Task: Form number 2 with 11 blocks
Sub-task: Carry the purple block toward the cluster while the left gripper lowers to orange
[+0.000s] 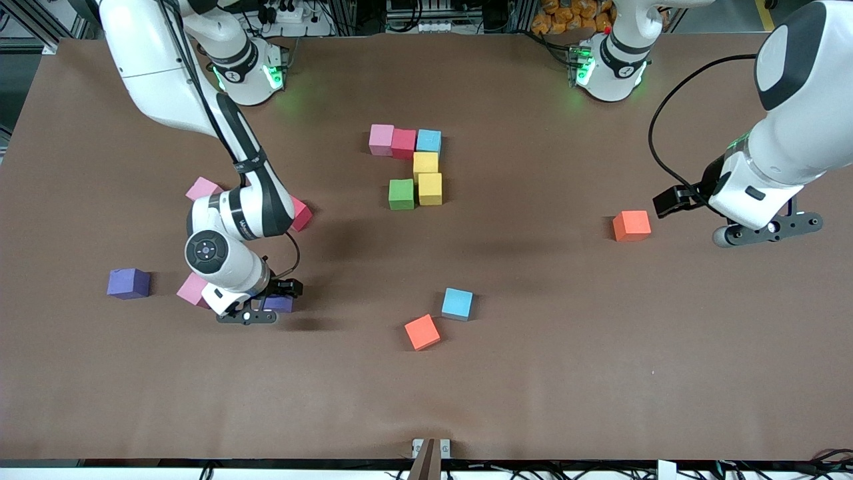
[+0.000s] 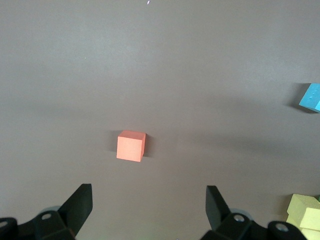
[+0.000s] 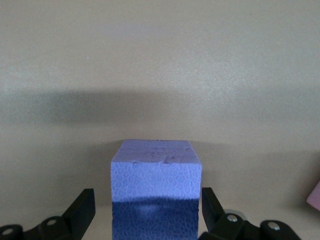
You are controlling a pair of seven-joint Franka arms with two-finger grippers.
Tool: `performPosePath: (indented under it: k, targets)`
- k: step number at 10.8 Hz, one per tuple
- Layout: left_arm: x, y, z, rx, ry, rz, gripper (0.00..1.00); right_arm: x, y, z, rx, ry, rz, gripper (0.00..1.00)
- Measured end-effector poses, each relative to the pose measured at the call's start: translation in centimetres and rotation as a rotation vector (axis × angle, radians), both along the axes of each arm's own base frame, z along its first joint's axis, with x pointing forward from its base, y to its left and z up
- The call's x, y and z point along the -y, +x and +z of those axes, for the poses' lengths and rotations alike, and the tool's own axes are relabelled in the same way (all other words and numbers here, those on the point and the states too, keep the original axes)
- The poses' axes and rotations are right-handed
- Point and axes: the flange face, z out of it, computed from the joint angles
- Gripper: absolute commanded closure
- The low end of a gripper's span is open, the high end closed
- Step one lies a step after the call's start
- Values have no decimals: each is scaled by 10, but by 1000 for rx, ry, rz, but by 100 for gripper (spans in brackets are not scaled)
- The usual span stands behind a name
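"Purple cube (image 3: pixel 156 185), that's where the right end effector (image 3: pixel 147 200) is. It's low on the worktop (image 1: pixel 573 373), with its fingers open on either side of the cube and a thin gap showing on one side."

"And the digit (image 1: pixel 413 167)?"

"Mid-worktop, part built. Take twelve as the arms' bases. The top row is pink (image 1: pixel 381 139), red (image 1: pixel 404 143) and blue (image 1: pixel 428 141). A yellow (image 1: pixel 426 162) sits at the blue's six o'clock, with a second yellow (image 1: pixel 430 189) at six again. Green (image 1: pixel 401 194) touches that one at its nine."

"Any loose ones?"

"A second purple (image 1: pixel 128 283) lies at the right end effector's nine o'clock. A loose blue (image 1: pixel 457 303) and an orange (image 1: pixel 422 331) lie near each other at the digit's six. A lone orange (image 1: pixel 631 225) is out at its three, toward the left arm's end."

"The left arm?"

"Waiting. The left end effector (image 1: pixel 766 230) hangs over bare worktop near the lone orange, fingers spread wide, holding nothing."
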Motion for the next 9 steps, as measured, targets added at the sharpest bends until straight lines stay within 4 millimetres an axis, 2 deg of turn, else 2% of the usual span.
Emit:
performPosePath:
  k: [3,4,6,7,9]
  targets:
    - [-1,2,-6,-11,2,3,0,2,0,-3,-4,0,50,19]
    - [-4,7,-19,-34,5,14,0,0,0,-4,0,2,57,24]
    - [-5,23,-61,-89,12,22,0,-4,-1,-11,4,6,65,50]
    - [-4,30,-73,-102,14,21,0,-5,-2,-13,1,6,67,61]
    - [-6,37,-88,-120,19,26,0,-8,-2,-12,4,9,70,64]
